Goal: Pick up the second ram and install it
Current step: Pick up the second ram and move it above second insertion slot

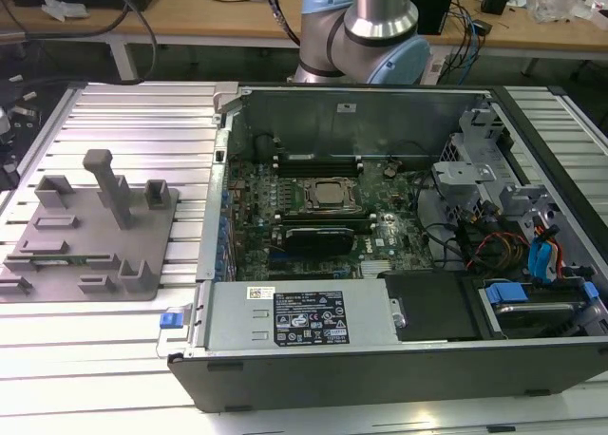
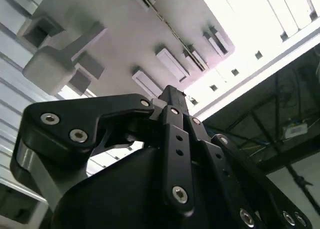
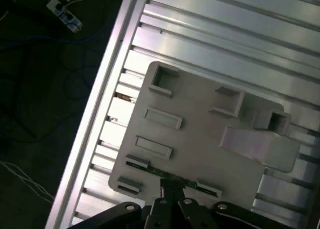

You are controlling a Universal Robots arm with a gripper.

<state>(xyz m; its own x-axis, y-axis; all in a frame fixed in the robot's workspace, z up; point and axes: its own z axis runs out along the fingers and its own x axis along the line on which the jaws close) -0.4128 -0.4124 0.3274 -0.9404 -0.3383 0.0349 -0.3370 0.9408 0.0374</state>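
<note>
- Gripper [image 3: 168, 189] hangs above the grey tray [image 3: 200, 139], clear of it, with nothing between the fingers.
- In both wrist views the fingertips meet at the tip [image 2: 172, 95], so the pincer reads as clenched and not grasping anything.
- The second ram [image 3: 172, 178] sits in the grey tray as a thin green stick with dark chips. It stands on one long edge, between low blocks.
- In the first wrist view the gripper tip lines up with roughly the middle of the stick.
- In the exterior view the second ram [image 1: 81, 257] is in the part of the tray [image 1: 104, 236] towards the camera, at the exterior view's left and well apart from the computer case [image 1: 380, 368].
- The tall post [image 1: 112, 183] stands upright on the tray, away from the stick, and also shows in the first wrist view [image 3: 257, 146].
- The case is open. The CPU socket [image 1: 328, 196] sits mid-board, with long black memory slots [image 1: 313, 158] just beyond it.
- Whether any slot is filled cannot be told.
- The arm [image 1: 380, 17] base is behind the case.
- Tray and case both rest on the slatted metal table [image 1: 142, 112].
</note>
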